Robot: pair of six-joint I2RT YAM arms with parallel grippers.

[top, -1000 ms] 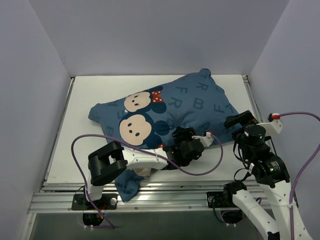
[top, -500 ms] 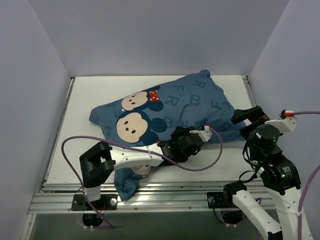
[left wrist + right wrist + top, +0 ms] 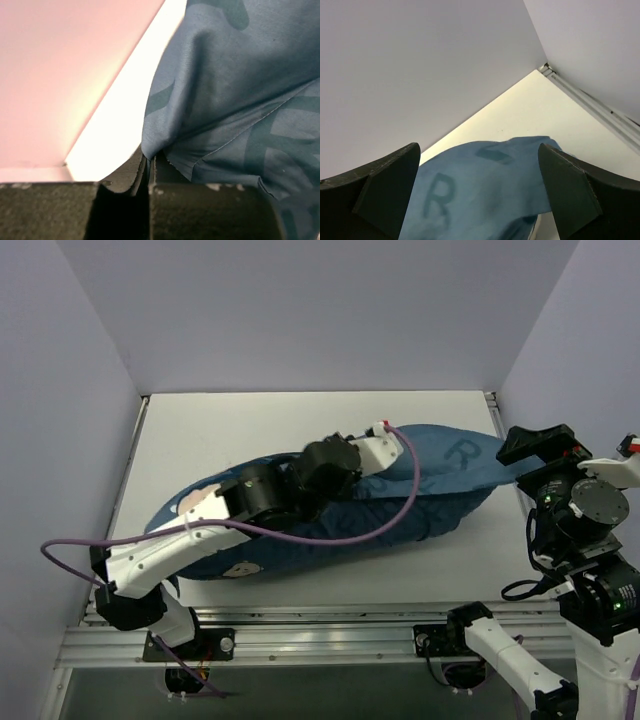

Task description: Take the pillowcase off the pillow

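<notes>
The table (image 3: pixel 250 425) has a flat white top, with a metal rail (image 3: pixel 330 638) along its near edge. Directly on it lies the dark-blue pillowcase (image 3: pixel 440 505), a long, full shape. It stretches from the near left part of the table towards its right edge.

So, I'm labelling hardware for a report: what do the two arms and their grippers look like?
Both arms have white links and black joint housings: the left arm trails a looping purple cable; the right arm matches. The left gripper and right gripper have broad dark matte fingers.
</notes>
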